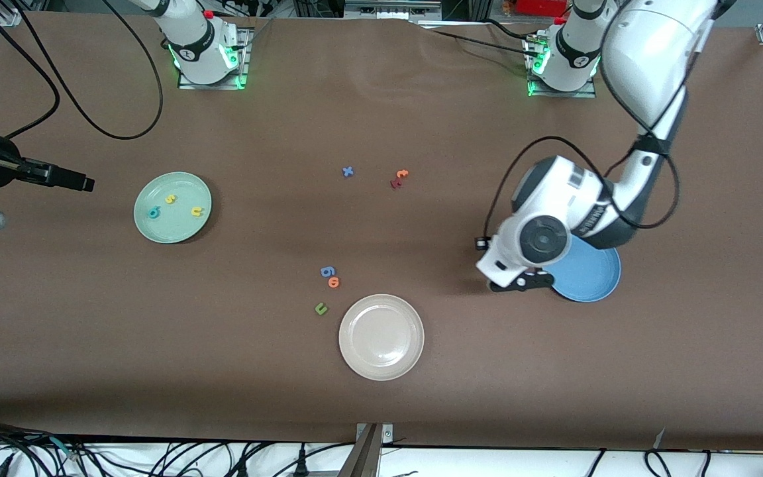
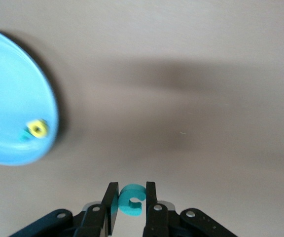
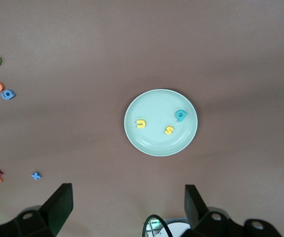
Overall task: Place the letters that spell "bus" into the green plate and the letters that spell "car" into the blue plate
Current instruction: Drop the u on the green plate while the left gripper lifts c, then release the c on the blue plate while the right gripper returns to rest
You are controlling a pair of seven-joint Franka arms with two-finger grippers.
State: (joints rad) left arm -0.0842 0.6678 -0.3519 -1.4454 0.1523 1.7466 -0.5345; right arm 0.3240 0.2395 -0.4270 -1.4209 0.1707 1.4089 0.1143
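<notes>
The pale green plate holds a teal "b", a yellow "s" and a yellow "u". My right gripper hangs open and empty in the air beside it, toward the right arm's end of the table; its wrist view looks down on the green plate. My left gripper is shut on a teal "c", over bare table just beside the blue plate. That plate holds a yellow "a" with a teal letter against it. The left hand hides part of the blue plate.
A cream-white plate lies nearest the front camera. Beside it are an olive "u", an orange "o" and a blue "g". Mid-table lie a blue "x" and orange and red letters.
</notes>
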